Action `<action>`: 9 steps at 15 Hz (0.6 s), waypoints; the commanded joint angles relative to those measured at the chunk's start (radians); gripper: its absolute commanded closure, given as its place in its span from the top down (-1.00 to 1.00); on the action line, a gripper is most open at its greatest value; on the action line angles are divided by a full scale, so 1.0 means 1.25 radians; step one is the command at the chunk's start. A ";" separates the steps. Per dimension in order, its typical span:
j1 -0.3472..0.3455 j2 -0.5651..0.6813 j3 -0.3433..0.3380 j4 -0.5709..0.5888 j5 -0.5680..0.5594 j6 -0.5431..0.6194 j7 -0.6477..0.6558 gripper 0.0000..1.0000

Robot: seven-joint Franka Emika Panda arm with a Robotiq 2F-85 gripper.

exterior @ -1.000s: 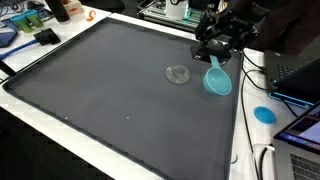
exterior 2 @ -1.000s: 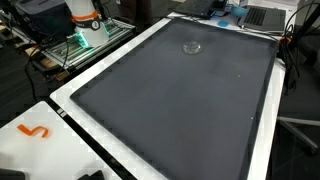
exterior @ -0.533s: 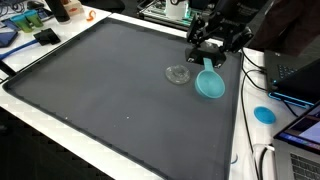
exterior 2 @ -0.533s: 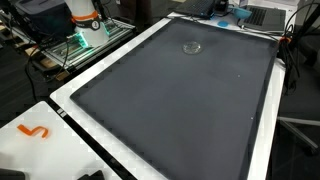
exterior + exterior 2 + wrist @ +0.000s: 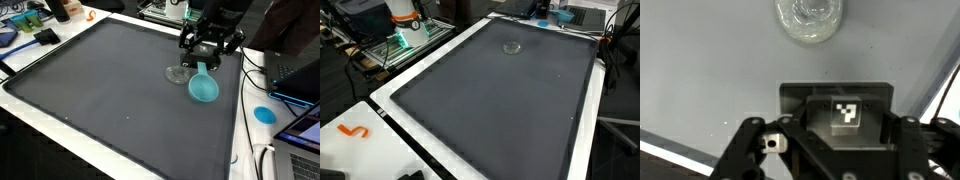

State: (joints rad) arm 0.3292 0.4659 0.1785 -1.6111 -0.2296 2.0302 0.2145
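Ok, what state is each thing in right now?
teal scoop: held by its handle, bowl well above the dark mat.
gripper: fingers shut on the teal scoop's handle.
clear dish: resting on the dark mat, looks empty, beside the scoop's bowl.
dark mat: lying flat.

Your claw [image 5: 204,61] hides the upper handle of the teal scoop [image 5: 205,90] it grips. In the wrist view its finger linkages run off the bottom edge, and the top edge cuts the clear dish [image 5: 810,15].
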 commanded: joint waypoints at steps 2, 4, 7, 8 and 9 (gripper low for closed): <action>-0.043 -0.040 0.003 -0.069 0.088 0.059 -0.053 -0.38; -0.061 -0.048 0.002 -0.086 0.121 0.072 -0.070 -0.38; -0.087 -0.065 0.003 -0.115 0.172 0.086 -0.095 -0.38; -0.095 -0.073 0.003 -0.127 0.187 0.091 -0.103 -0.38; -0.102 -0.080 0.002 -0.136 0.201 0.095 -0.111 -0.38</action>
State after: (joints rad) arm 0.2331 0.4261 0.1777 -1.6971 -0.0457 2.1104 0.1170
